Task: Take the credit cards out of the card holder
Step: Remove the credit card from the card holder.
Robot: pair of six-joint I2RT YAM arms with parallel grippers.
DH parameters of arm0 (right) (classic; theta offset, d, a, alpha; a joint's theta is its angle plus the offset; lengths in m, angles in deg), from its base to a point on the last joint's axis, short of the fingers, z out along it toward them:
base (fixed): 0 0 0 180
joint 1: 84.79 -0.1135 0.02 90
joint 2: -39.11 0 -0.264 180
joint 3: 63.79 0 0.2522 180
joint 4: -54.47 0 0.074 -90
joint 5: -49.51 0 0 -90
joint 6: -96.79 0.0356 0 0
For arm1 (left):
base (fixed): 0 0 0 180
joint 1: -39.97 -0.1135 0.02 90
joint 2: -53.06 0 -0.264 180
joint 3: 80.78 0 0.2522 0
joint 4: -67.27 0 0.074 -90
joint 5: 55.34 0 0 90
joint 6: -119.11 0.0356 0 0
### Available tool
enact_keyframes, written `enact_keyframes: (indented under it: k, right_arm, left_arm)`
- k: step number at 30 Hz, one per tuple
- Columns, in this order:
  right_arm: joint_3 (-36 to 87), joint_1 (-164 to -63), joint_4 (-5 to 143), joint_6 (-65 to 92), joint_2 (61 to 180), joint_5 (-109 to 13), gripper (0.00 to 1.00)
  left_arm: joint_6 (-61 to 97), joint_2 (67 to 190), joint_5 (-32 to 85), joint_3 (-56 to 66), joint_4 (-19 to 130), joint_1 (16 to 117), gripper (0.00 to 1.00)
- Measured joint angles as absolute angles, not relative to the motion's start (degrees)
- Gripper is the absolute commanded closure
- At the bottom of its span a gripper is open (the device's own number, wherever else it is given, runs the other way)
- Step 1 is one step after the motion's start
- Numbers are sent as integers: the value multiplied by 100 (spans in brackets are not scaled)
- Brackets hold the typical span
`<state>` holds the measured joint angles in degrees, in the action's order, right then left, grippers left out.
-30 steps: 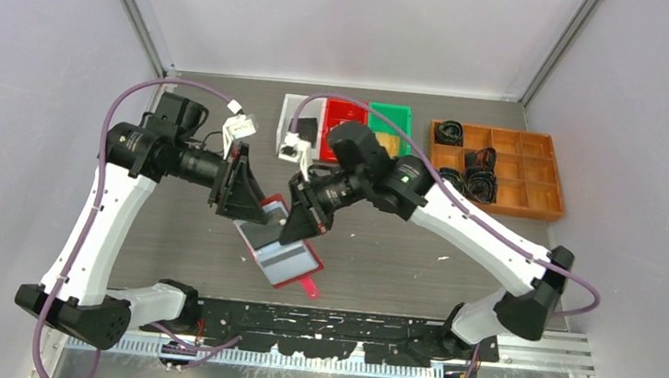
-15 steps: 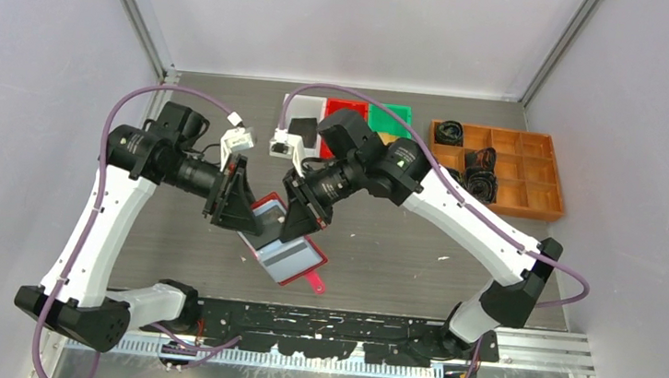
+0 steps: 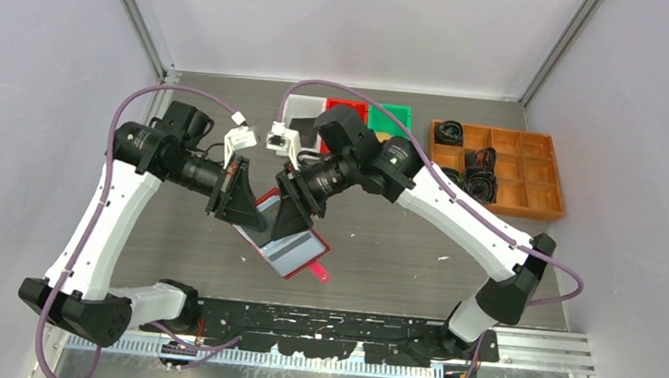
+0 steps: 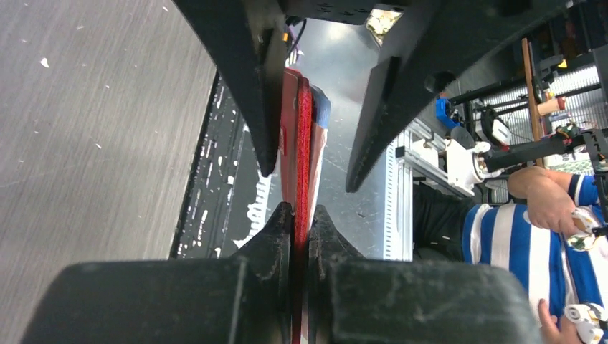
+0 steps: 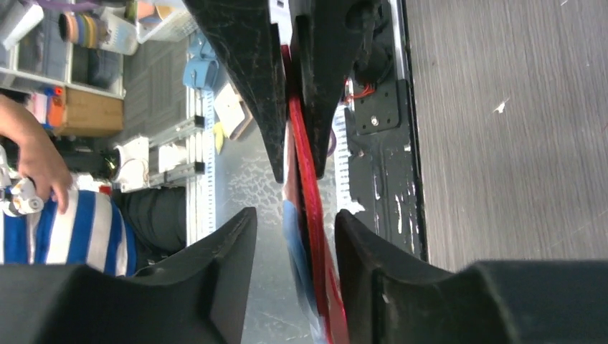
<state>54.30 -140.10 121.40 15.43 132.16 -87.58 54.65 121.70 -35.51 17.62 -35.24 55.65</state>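
As L grpr [image 4: 301,212] clamps holder [image 4: 304,136], R grpr [image 5: 295,216] straddles

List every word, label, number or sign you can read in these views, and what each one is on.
No text can be read in any view.
Card holder: any print on its pale inside is too small to read.
White tags on the arm cables: too small and blurred to read.
Wrist views: the holder shows edge-on only, with no lettering visible.
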Motion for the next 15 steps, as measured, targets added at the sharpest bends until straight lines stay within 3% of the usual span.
enact_keyframes:
  k: [4, 7, 9, 10, 11, 12, 14, 15]
  right_arm:
    - [3957, -13651, 10201, 2754, 12576, -9020, 48]
    - [2222, -13227, 7858, 4214, 11866, -9132, 50]
    - [1323, -13015, 6485, 5128, 11546, -9108, 59]
    - [963, -12967, 5828, 5554, 11448, -9068, 69]
    - [781, -12967, 5462, 5814, 11396, -9064, 78]
    - [618, -12972, 5073, 6078, 11354, -9073, 88]
    - [502, -12976, 4588, 6424, 11299, -9086, 97]
    - [502, -12978, 4448, 6548, 11293, -9101, 99]
  left_arm:
    - [4545, 11950, -3551, 1491, -2560, 5471, 100]
    - [3495, 11550, -3540, 1043, -1430, 5226, 100]
    - [2833, 11263, -3503, 768, -753, 5084, 100]
    - [2525, 11148, -3494, 674, -462, 5036, 100]
    - [2278, 11071, -3496, 622, -230, 5016, 94]
    - [2090, 11021, -3512, 593, -62, 5010, 82]
    - [1799, 10951, -3571, 539, 235, 4994, 53]
    - [1694, 10944, -3625, 521, 360, 4992, 47]
